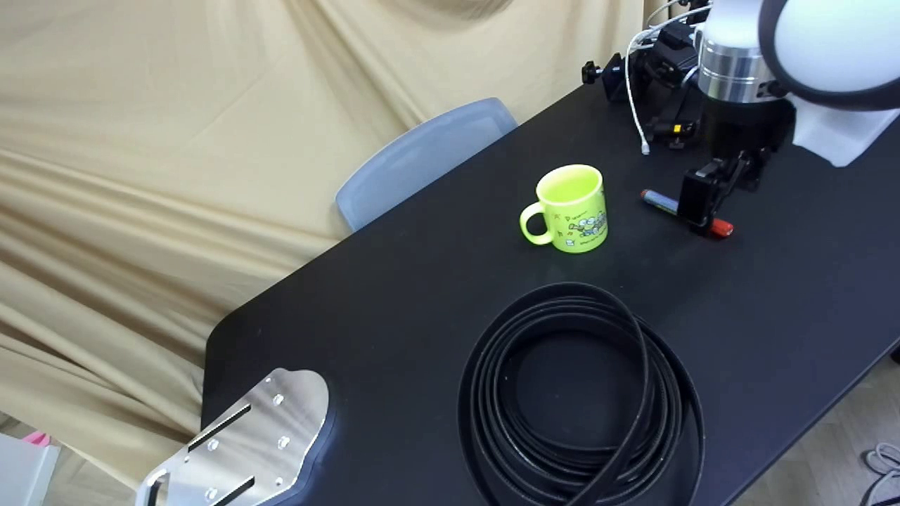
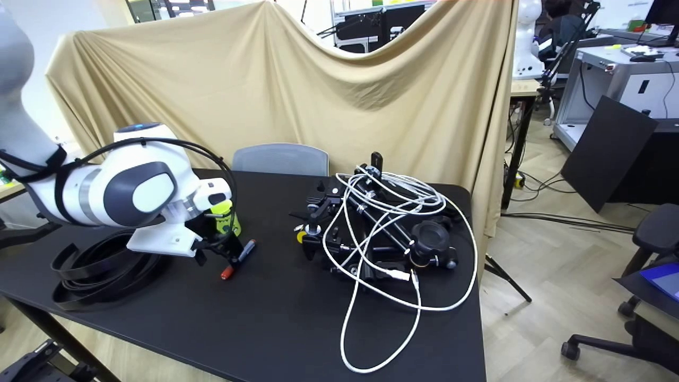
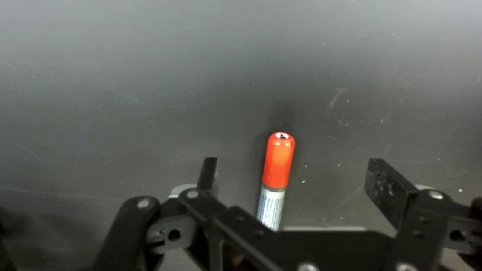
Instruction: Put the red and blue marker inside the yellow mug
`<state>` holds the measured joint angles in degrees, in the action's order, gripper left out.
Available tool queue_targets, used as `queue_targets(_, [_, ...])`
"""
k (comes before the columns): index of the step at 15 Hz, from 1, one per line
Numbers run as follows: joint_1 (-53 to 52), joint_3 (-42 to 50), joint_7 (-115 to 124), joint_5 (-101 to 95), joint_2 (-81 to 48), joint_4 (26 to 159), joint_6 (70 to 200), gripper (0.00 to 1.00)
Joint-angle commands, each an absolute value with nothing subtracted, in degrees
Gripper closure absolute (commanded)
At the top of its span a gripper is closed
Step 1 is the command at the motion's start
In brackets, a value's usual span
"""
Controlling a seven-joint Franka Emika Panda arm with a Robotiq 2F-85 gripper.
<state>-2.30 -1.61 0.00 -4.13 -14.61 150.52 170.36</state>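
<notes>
The red and blue marker lies flat on the black table, red cap toward the table's near side. In an exterior view a gripper finger covers its middle; it also shows beside the fingers in another exterior view. In the wrist view the marker's red cap lies between the spread fingers, nearer the left one, and its lower part is hidden by the gripper. My gripper is open around the marker, low over the table, with gaps on both sides. The yellow mug stands upright beside the marker; the arm partly hides it elsewhere.
A big black cable coil lies near the mug. A metal plate is at a table corner. Black clamps and stands with white cables lie on the table at the marker's other side. A grey chair stands behind the table.
</notes>
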Motion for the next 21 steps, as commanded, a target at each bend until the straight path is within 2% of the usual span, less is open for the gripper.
queue_targets(1, [-2.7,-1.4,1.2,-2.5,-17.9,148.0,170.7,0.00])
queue_targets(3, [-2.5,-1.5,1.0,-1.8,-18.7,147.3,170.6,0.00])
queue_targets(4, [-2.3,-1.6,1.0,-1.3,-19.0,147.0,170.6,0.25])
queue_targets(5, [-2.4,-1.5,1.0,-1.1,-19.3,146.7,170.5,0.26])
queue_targets(6, [-2.6,-1.3,1.1,-1.1,-19.5,146.5,170.6,0.32])
queue_targets(15, [-2.1,-1.2,1.0,-0.2,-20.2,145.7,170.4,0.95])
queue_targets(16, [-2.2,-0.9,1.1,-0.3,-20.1,145.7,170.3,1.00])
queue_targets(17, [-2.1,-0.7,1.1,-0.3,-19.9,145.7,170.1,0.96])
queue_targets(21, [-2.2,0.1,1.2,-0.5,-18.5,146.3,169.5,0.95])
